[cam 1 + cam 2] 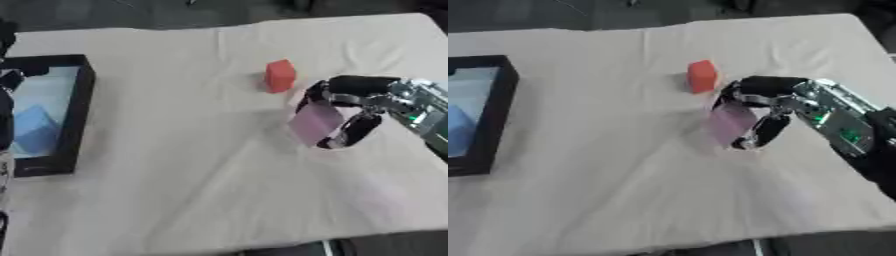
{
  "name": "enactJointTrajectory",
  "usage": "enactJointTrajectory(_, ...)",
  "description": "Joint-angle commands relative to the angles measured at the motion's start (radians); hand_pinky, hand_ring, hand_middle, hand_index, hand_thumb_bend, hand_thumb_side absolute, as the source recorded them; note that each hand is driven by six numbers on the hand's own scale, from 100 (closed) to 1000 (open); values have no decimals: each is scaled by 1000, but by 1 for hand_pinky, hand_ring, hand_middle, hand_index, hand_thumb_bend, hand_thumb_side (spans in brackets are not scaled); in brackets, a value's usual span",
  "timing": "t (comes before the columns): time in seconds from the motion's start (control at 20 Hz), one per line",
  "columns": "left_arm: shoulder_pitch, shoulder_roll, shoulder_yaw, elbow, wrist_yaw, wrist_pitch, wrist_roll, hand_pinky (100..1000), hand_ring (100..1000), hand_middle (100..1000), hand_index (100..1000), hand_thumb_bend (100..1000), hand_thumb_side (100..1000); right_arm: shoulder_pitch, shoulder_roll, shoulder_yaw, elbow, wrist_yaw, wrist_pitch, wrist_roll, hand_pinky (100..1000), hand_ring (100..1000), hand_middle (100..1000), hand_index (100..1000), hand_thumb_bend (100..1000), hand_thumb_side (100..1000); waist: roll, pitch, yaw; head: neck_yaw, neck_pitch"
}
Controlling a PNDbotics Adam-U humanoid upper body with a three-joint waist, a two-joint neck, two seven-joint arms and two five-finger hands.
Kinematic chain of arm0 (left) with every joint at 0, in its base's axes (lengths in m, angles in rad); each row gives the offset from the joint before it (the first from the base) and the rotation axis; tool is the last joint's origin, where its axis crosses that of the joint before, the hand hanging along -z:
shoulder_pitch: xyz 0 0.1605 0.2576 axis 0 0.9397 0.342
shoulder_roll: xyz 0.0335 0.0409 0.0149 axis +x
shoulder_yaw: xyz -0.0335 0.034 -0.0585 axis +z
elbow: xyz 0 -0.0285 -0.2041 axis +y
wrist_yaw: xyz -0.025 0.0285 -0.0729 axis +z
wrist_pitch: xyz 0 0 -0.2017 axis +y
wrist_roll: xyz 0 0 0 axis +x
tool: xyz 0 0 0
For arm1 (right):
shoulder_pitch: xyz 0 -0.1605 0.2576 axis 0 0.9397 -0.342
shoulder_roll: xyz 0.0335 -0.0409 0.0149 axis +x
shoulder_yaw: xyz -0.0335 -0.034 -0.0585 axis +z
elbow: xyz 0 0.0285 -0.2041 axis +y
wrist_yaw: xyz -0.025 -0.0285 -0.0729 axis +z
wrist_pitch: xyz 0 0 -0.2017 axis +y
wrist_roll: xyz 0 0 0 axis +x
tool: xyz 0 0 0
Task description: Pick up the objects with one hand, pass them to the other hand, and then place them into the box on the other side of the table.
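Note:
A pale pink block is pinched in my right hand at the table's right side, with the thumb and fingers curled round it, low over the cloth. A red block stands on the cloth just behind and to the left of that hand, apart from it. The black box lies at the left edge, and a blue object rests inside it. A dark part of my left arm shows at the left border over the box; its hand cannot be made out.
A beige cloth covers the table, with wrinkles near the front. The table's front edge runs along the bottom of the view and its far edge along the top. My right forearm comes in from the right.

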Motion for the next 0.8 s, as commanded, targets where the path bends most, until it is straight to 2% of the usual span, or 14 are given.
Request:
enactJointTrajectory(0.05, -19, 24, -5, -13, -12, 10, -11, 645, 1000, 864, 800, 357, 748, 2, -31, -51, -108, -10, 59, -46, 745, 632, 511, 634, 127, 100, 4, -8, -2, 12, -18)
enactJointTrajectory(0.45, -30, 33, -29, -8, -80, 27, -62, 646, 1000, 863, 806, 351, 728, 16, 2, -72, -215, -72, 123, -47, 731, 613, 498, 630, 100, 100, 8, -11, -10, 35, -35)
enactJointTrajectory(0.6, -42, 34, -46, -1, -111, 55, -87, 645, 1000, 862, 807, 351, 735, 7, 23, -69, -235, -57, 143, -100, 723, 607, 496, 629, 100, 100, 10, -14, -11, 40, -35)
enactJointTrajectory(0.8, -61, 32, -66, -3, -136, 96, -117, 645, 1000, 862, 807, 345, 742, -3, 62, -49, -238, -29, 177, -211, 725, 608, 493, 630, 100, 100, 12, -14, -14, 44, -35)
